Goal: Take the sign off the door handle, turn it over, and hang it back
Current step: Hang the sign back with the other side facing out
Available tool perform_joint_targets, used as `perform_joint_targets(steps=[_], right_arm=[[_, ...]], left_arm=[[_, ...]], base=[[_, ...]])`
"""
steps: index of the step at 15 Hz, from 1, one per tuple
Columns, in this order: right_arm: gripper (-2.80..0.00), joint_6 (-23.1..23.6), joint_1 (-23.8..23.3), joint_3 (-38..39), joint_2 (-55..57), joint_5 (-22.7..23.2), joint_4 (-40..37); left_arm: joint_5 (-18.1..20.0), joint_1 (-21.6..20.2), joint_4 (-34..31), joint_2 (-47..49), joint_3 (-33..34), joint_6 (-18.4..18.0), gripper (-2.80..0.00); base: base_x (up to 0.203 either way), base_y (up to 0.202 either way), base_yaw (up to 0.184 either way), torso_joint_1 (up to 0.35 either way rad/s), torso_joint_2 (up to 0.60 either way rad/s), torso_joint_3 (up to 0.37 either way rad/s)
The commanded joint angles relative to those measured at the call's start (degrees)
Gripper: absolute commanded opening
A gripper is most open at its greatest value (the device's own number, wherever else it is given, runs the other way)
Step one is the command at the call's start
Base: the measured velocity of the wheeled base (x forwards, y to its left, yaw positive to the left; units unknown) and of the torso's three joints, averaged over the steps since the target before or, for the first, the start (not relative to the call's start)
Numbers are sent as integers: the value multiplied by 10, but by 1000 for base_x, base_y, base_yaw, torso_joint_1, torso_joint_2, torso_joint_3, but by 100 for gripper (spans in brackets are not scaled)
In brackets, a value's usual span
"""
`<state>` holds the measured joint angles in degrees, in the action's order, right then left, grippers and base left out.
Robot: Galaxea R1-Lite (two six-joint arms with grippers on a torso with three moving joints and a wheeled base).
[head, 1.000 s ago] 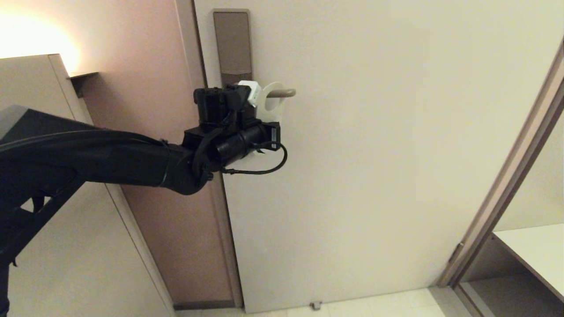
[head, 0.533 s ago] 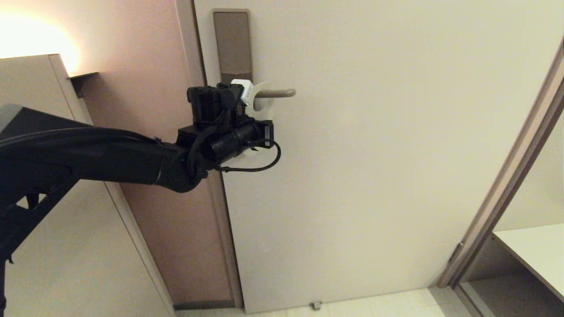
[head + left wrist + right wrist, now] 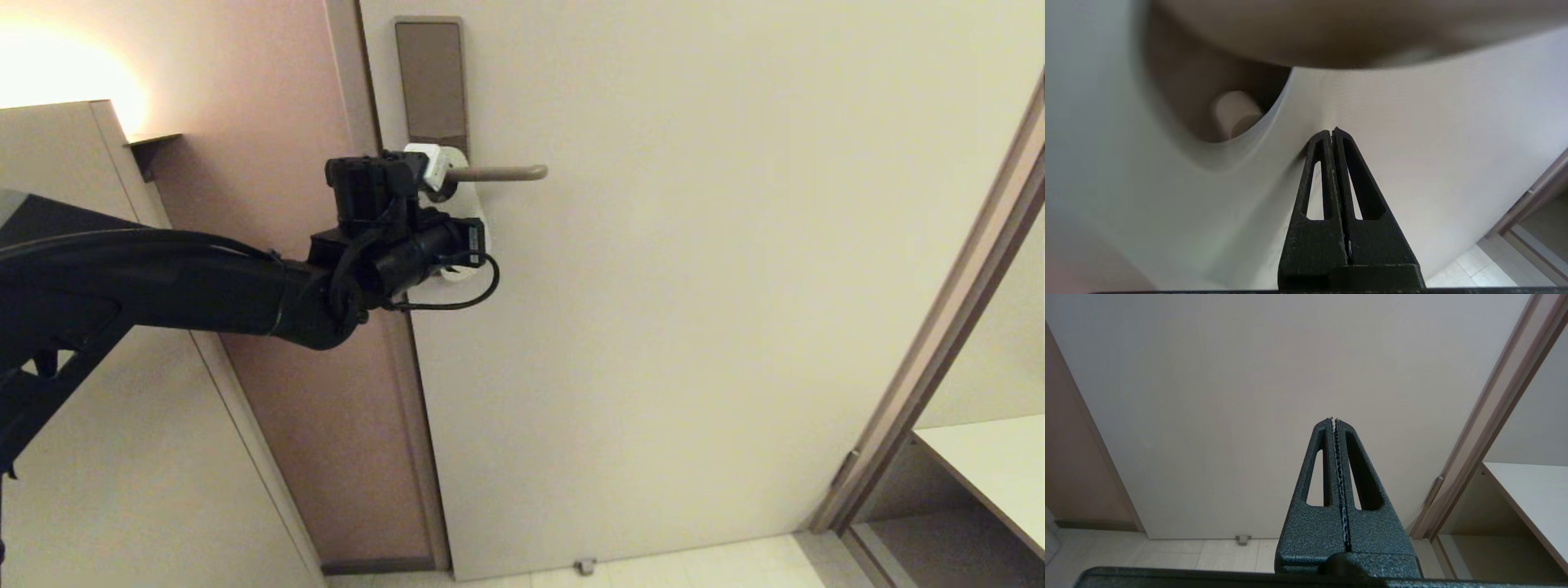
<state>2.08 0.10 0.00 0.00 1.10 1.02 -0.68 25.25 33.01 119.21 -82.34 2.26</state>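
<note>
Left gripper (image 3: 1333,131), jaws closed on the white sign's (image 3: 472,214) edge; sign threaded onto door handle (image 3: 498,173), near its base. Right gripper (image 3: 1334,419) closed, empty, parked.

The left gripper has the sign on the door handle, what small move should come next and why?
Probably open the left gripper and back away: the sign shows its white side, with the door handle already through its hole, near the backplate.

The door (image 3: 694,286), a plain cream panel, is fitted with a tall bronze-grey backplate (image 3: 431,77), from which the door handle (image 3: 498,173) projects level, and the white sign (image 3: 465,208) is hung on the handle against the panel.
</note>
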Motion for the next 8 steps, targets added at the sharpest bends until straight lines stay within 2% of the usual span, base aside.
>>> perform_joint_targets(steps=[1, 8], right_arm=[[-280, 0, 1, 0, 0, 0, 0], [-280, 0, 0, 0, 1, 0, 0]], left_arm=[[0, -6, 2, -4, 1, 1, -280], [-6, -8, 2, -21, 32, 1, -280]], base=[[0, 0, 0, 0, 0, 0], [0, 0, 0, 0, 0, 0]])
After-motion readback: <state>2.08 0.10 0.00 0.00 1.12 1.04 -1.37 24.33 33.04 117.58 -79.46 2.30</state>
